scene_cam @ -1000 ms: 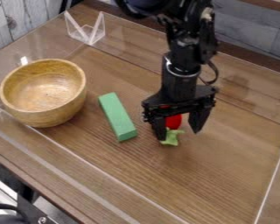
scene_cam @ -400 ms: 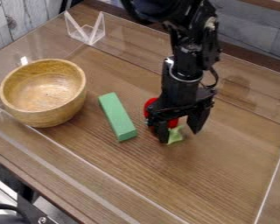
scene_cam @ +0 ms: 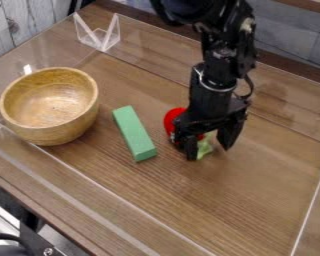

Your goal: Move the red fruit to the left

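The red fruit is a small round bright-red toy whose light green leaf points toward the front. It lies on the wooden table, right of the green block. My black gripper stands straight down over it, its fingers spread on either side of the fruit's leaf end. The red body shows to the left of the fingers, and part of the fruit is hidden behind them. The frame does not show whether the fingers press on it.
A green rectangular block lies just left of the fruit. A wooden bowl stands at the left. A clear plastic stand is at the back left. A clear low wall edges the table.
The gripper has shifted slightly to the right and a little higher in the frame. The red body of the fruit now shows more to the left of the fingers.
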